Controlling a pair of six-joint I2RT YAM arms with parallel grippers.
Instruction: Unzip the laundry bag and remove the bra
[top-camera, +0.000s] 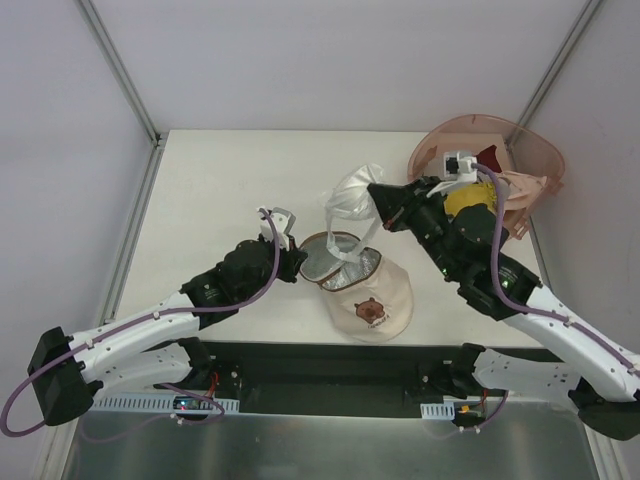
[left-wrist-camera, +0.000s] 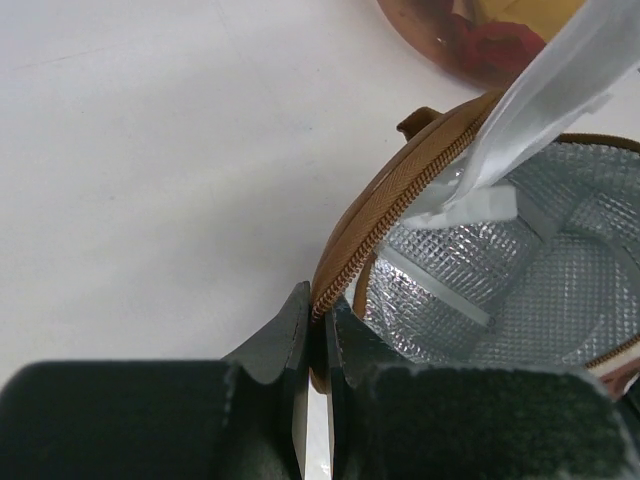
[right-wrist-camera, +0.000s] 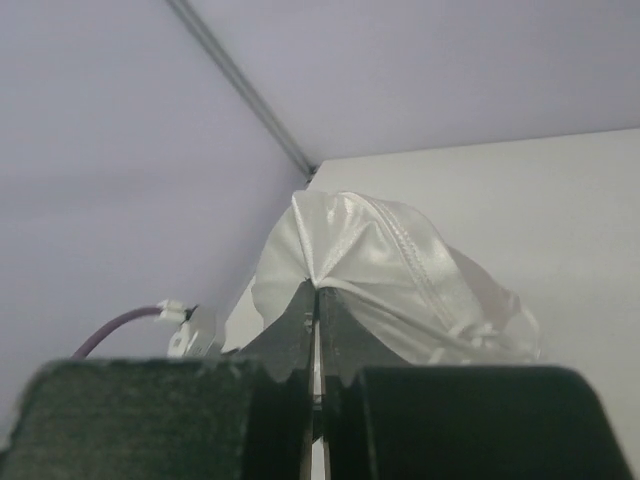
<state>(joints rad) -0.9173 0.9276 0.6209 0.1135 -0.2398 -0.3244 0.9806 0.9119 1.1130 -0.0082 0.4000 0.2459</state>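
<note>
The laundry bag (top-camera: 368, 292) lies unzipped on the table (top-camera: 215, 185), close to the near edge, with its silvery-lined mouth gaping leftward. The left gripper (left-wrist-camera: 318, 325) is clamped on the brown zipper rim at the mouth's left side. Just behind the bag, the right gripper (top-camera: 378, 198) pinches the bra (top-camera: 347, 203), which hangs above the table (one thin strap trails down into the bag's mouth). Open tabletop runs left of and behind the bag to the walls. Behind and right of the bag, a pink basket (top-camera: 535, 150) holds a yellow garment (top-camera: 465, 198) and a dark red cloth (top-camera: 490, 157), and the right arm crosses in front of it.
</note>
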